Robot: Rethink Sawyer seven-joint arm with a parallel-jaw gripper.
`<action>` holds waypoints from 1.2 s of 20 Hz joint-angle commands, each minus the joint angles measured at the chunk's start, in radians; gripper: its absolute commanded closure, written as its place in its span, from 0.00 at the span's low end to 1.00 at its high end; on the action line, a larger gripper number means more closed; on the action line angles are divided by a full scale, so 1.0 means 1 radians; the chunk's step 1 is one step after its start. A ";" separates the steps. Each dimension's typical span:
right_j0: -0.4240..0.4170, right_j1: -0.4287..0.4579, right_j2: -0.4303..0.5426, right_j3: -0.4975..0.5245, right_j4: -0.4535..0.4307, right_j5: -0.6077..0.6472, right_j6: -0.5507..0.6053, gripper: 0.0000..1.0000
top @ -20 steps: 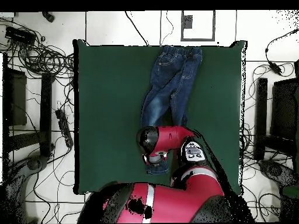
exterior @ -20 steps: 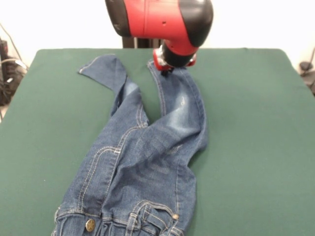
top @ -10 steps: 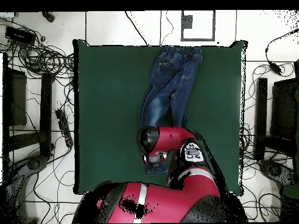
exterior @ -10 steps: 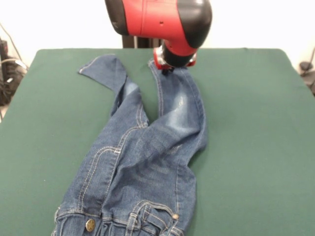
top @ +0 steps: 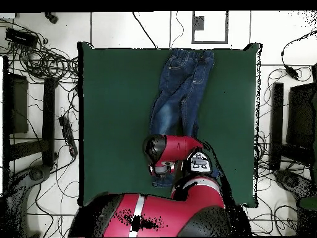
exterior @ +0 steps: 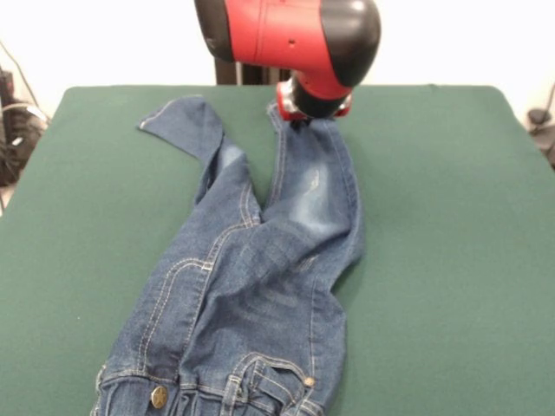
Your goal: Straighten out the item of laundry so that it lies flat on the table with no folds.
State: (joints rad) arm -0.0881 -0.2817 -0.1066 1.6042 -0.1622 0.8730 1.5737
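Note:
The small blue denim jeans [exterior: 260, 269] lie on the dark green table [exterior: 451, 217]. The waistband with its metal button is at the front edge and the two legs run toward the robot. The left leg is bent, its cuff folded over toward the left. My gripper [exterior: 299, 120] sits low on the far end of the right leg, under the red arm head, and is shut on that leg's end, which is drawn narrow. In the overhead view the jeans [top: 182, 93] run from the table's top edge down to the gripper [top: 164, 168].
The red arm [top: 179, 204] covers the table's lower middle in the overhead view. Cables [top: 43, 62] and equipment lie on the floor at both sides of the table [top: 117, 111]. Bare green felt spreads to the left and right of the jeans.
The gripper has shifted slightly to the right and back toward the robot. The right leg has followed it and now lies narrower and straighter.

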 commanded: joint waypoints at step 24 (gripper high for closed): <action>0.185 0.014 0.058 0.249 0.202 0.066 0.275 1.00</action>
State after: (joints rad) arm 0.0392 -0.2589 -0.1214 1.7232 -0.0473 0.8714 1.5737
